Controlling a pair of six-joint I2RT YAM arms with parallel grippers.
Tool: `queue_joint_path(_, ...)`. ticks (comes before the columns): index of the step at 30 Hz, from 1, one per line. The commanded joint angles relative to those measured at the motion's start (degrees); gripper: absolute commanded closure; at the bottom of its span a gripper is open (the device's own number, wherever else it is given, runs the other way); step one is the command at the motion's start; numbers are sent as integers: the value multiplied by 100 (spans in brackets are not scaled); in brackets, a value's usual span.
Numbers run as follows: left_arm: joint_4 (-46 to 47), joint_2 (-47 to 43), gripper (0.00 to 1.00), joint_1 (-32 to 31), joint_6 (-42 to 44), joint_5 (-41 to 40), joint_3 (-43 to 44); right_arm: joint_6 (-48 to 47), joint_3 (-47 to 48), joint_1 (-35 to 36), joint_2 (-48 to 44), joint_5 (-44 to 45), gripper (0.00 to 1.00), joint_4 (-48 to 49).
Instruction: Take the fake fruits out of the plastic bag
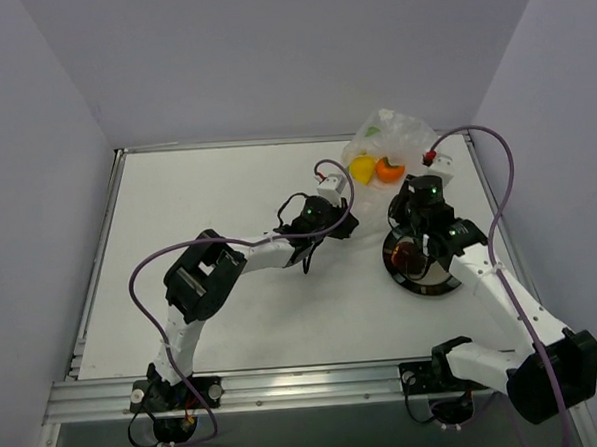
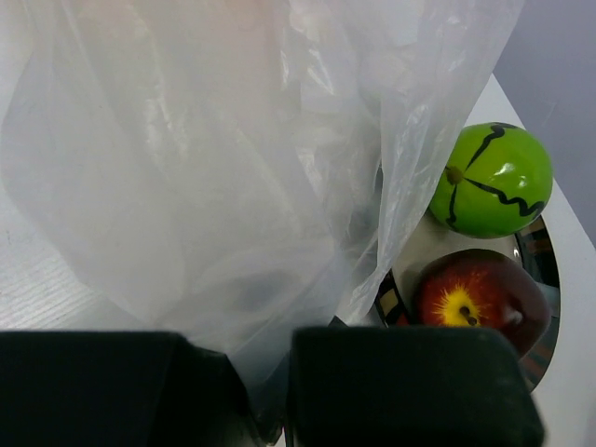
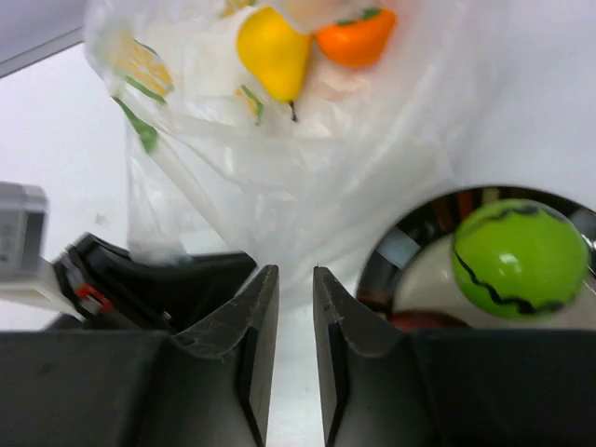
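Note:
The clear plastic bag [image 1: 389,137] lies at the back right, with the yellow fruit [image 1: 361,168] and the orange fruit [image 1: 389,169] inside near its mouth. My left gripper [image 1: 352,208] is shut on the bag's thin film [image 2: 233,186]. The bright green fruit [image 2: 491,180] and the dark red fruit [image 2: 480,293] sit on the black-rimmed plate [image 1: 444,284]. My right gripper [image 3: 296,279] is empty, its jaws a narrow gap apart, high over the table between bag [image 3: 307,158] and plate. The yellow fruit [image 3: 272,51], orange fruit [image 3: 354,37] and green fruit [image 3: 517,256] show ahead of it.
The plate's rim [image 3: 400,247] lies just right of my right fingers. The left gripper's black body [image 3: 158,284] is close on their left. The table's raised back edge [image 1: 274,142] and the right wall are near the bag.

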Motion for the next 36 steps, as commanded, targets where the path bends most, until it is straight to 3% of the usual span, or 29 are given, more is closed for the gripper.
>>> queue_joint_path(1,349,-153,98,-70,-31,-55,-11,-471,409,184,821,-132,84,620)
queue_joint_path(4,393,-144,98,-78,-39,-64,-99,-734,848,141,1728,167,86,1139)
queue_joint_path(15,446,-206,98,-105,-92,-187,-266,-1218,2816,-316,4277,291,76,1377)
queue_joint_path(20,375,-127,98,-114,-57,-170,-214,-1271,3196,-685,4815,150,58,1404)
queue_joint_path(25,296,-39,98,-140,-22,-134,-134,-1315,3608,-1010,5280,98,51,1395)
queue_joint_path(31,287,-74,98,-140,13,-135,-161,-1403,3961,-1108,5659,177,27,1395)
queue_joint_path(36,287,40,98,-149,4,-91,-82,-1386,4110,-1099,5896,45,20,1395)
